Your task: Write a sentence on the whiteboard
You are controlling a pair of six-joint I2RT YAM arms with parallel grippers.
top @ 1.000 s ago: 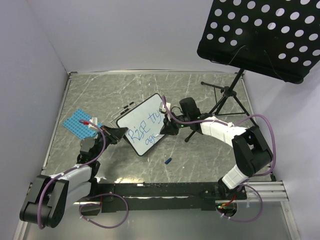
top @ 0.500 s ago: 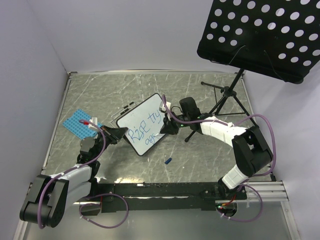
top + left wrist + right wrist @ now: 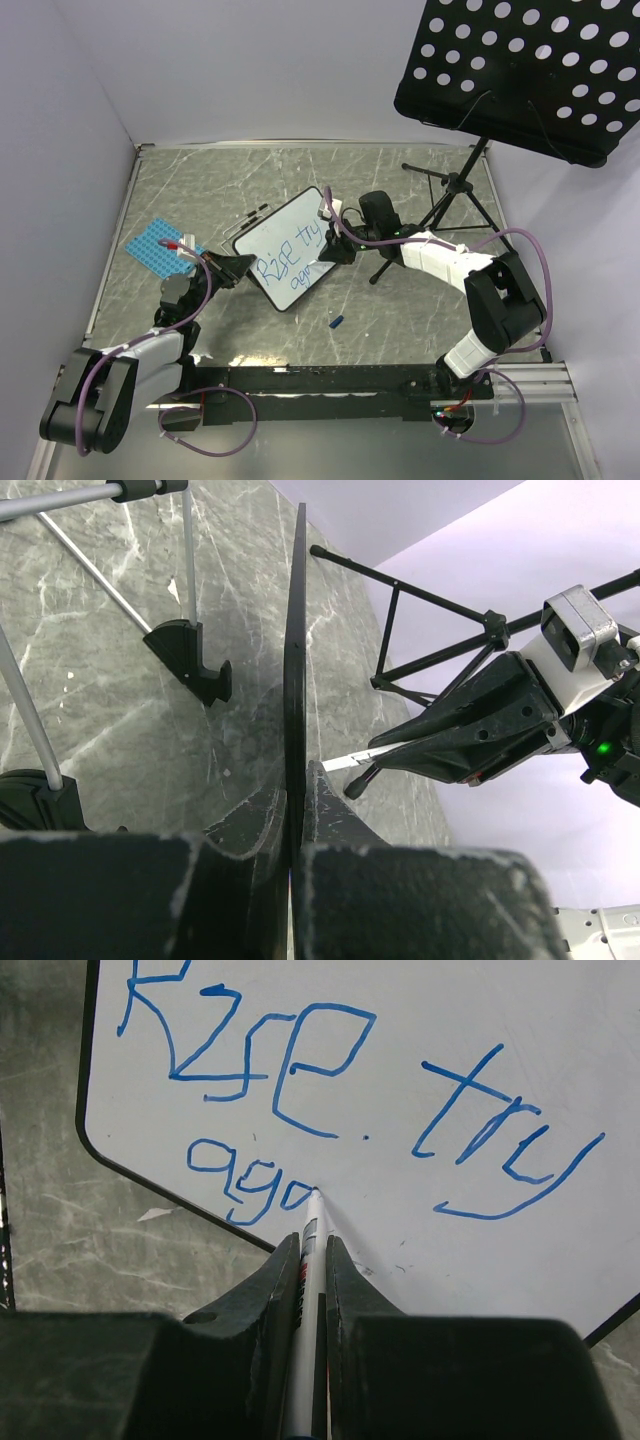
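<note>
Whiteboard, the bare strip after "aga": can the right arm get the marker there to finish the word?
Probably yes. The right gripper is shut on the marker, its tip touching the whiteboard just after "aga". The surface beyond looks bare, and the left gripper clamps the board's edge well aside.

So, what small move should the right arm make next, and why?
Probably a short stroke further along the second line, starting the next letter. The right gripper is shut on the marker, whose tip sits just after "aga" on the whiteboard, with blank board beyond; the left gripper clamps the board's edge.
</note>
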